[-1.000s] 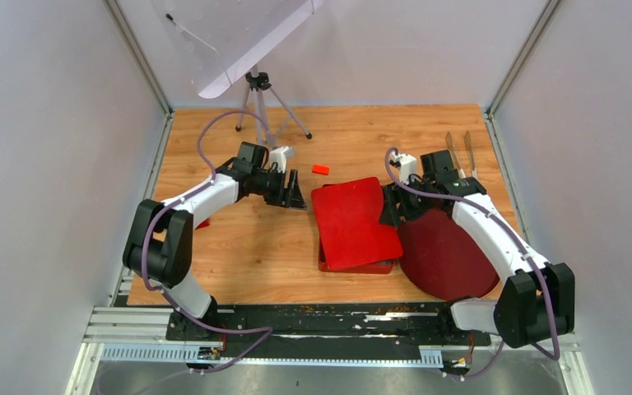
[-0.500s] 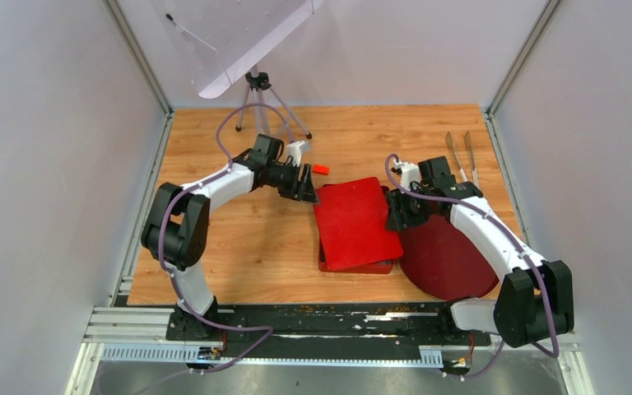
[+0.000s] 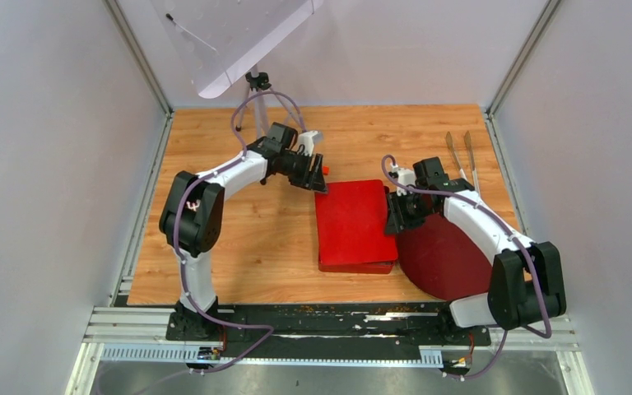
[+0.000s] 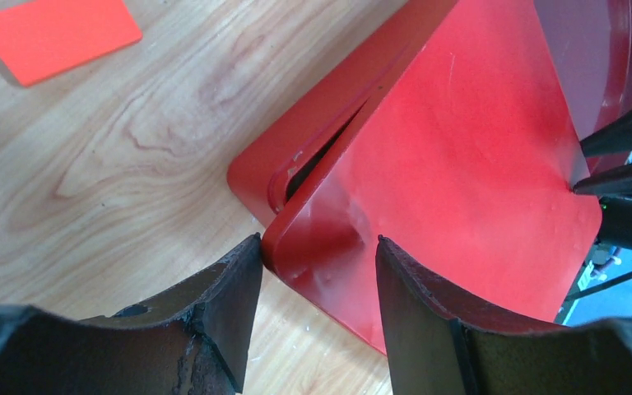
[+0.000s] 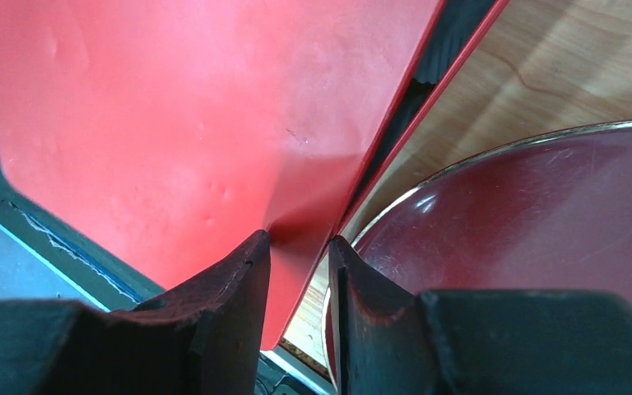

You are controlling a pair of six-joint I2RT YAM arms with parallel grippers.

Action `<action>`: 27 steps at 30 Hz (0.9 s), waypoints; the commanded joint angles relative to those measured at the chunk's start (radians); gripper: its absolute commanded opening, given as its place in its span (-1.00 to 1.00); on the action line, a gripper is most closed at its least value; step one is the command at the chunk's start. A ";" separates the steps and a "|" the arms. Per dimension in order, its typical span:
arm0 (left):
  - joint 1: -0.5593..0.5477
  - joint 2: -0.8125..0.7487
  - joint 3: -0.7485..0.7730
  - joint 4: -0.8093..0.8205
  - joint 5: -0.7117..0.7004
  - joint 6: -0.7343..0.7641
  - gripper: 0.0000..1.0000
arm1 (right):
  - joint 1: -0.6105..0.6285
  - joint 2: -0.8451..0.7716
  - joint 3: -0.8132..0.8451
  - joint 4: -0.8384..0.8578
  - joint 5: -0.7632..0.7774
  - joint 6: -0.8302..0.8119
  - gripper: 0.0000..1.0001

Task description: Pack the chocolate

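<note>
From above, a flat red rectangular lid [image 3: 352,218] lies slightly askew on a shallow red box [image 3: 354,266] at the middle of the wooden table [image 3: 247,247]. The left gripper [image 3: 319,183] sits at the lid's 11 o'clock corner and the right gripper [image 3: 393,216] at its 3 o'clock edge. How either one stands cannot be read from that height.

The left wrist camera shows its jaws wide apart with the lid's rounded corner between them, holding nothing. It also shows a dark gap where the lid rides above the box rim. The right wrist camera shows its two fingers nearly together, with the thin lid edge between them.

A round dark red glossy plate [image 3: 444,255] lies at 4 o'clock of the box, its rim just beside the box. A small flat orange-red block [image 3: 325,169] lies just past the left gripper at 12 o'clock, and metal tongs [image 3: 463,156] lie at 2 o'clock.

The chocolate shows in no view, and whether it lies under the lid cannot be told
</note>
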 commanded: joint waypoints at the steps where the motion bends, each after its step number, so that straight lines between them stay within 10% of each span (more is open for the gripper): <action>1: -0.018 0.018 0.061 -0.004 -0.006 0.024 0.21 | -0.003 -0.009 0.044 -0.017 -0.033 0.039 -0.35; 27: -0.062 0.111 0.197 0.029 -0.063 0.036 0.25 | -0.053 0.007 0.016 0.029 0.063 0.118 -0.38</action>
